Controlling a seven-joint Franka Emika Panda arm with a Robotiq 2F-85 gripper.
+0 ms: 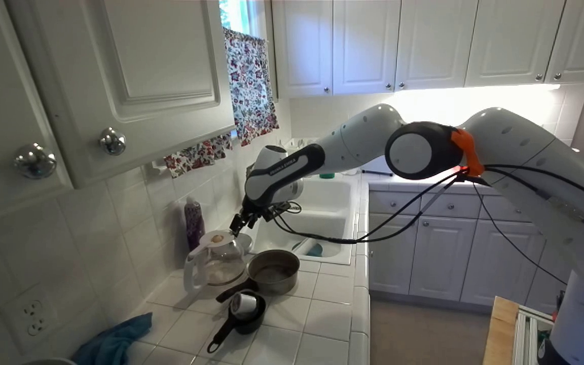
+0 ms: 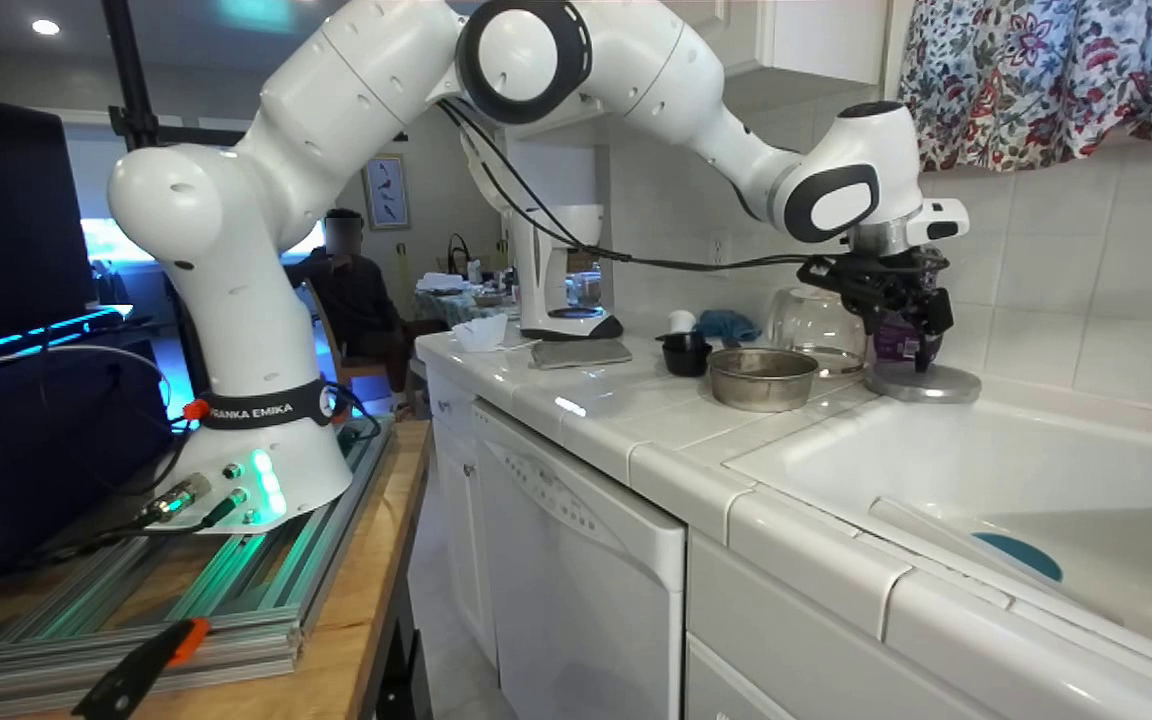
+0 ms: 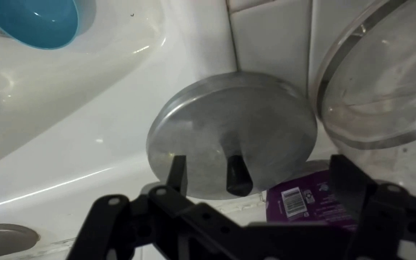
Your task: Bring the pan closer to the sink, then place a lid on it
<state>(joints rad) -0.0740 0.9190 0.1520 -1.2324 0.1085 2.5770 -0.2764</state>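
Seen in an exterior view, well left of the jaws, near the far end of the tiled counter: a white coffee maker.

Next toward the jaws, on their left: a small black skillet, carrying a little white cup-like thing, with a crumpled blue cloth farther back.

Nearer again, left of the jaws and a bit lower: the pan, upright on the tiles, mouth up, just beside the skillet and near the sink. Between the skillet and a clear glass carafe, below the jaws in an exterior view: the pan's dark handle. Immediately left of the jaws: the same carafe, standing on the tiles.

Straight below the jaws: a round grey lid, lying flat over the sink's corner rim and the neighbouring tiles, just beside the carafe. Parted wide in the wrist view: the gripper, with a finger on either side of the lid's black knob, a gap showing on both sides, narrower on the left. Released, gripping nothing. No contact between fingertips and lid. Partly hidden behind the jaws: a purple bottle.

Right of the jaws and lower: the white basin of the sink, holding a blue bowl.
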